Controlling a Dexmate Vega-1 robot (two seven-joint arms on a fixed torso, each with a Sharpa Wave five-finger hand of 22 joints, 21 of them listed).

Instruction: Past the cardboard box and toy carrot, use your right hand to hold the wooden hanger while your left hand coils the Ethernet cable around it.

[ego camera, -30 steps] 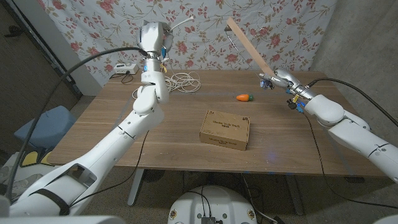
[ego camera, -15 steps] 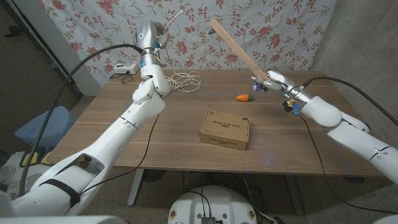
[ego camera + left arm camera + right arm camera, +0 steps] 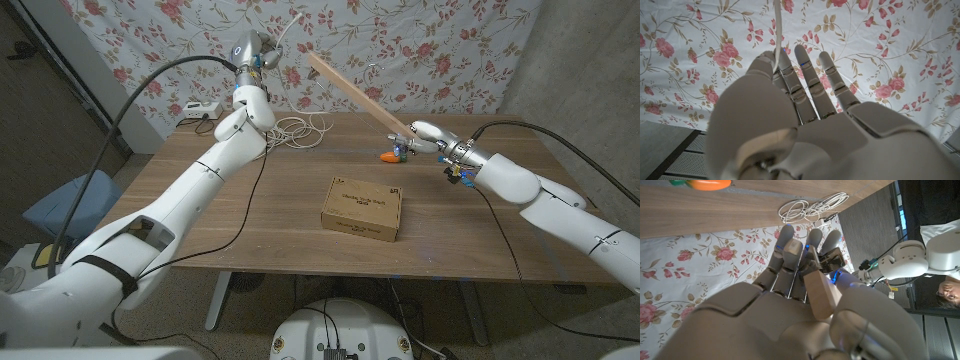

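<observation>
Our right robot hand (image 3: 418, 139) grips the wooden hanger (image 3: 352, 87) by its lower end, just above the toy carrot (image 3: 388, 156). The hanger slants up and away from it toward our left, its far end raised in front of the flowered wall cloth (image 3: 450, 40). In the right wrist view the hanger's cut end (image 3: 821, 292) sits between the closed fingers (image 3: 790, 255). Our left robot hand (image 3: 250, 48) is lifted high over the far left part of the table (image 3: 180, 190) and pinches the white Ethernet cable (image 3: 292, 24), whose free end points up toward the hanger's tip. The left wrist view shows the cable (image 3: 776, 30) running up from between thumb and finger. The rest of the cable lies in loose loops (image 3: 300, 130) on the table below the hand. The cardboard box (image 3: 362, 209) lies flat at the middle of the table, nearer us than the carrot.
</observation>
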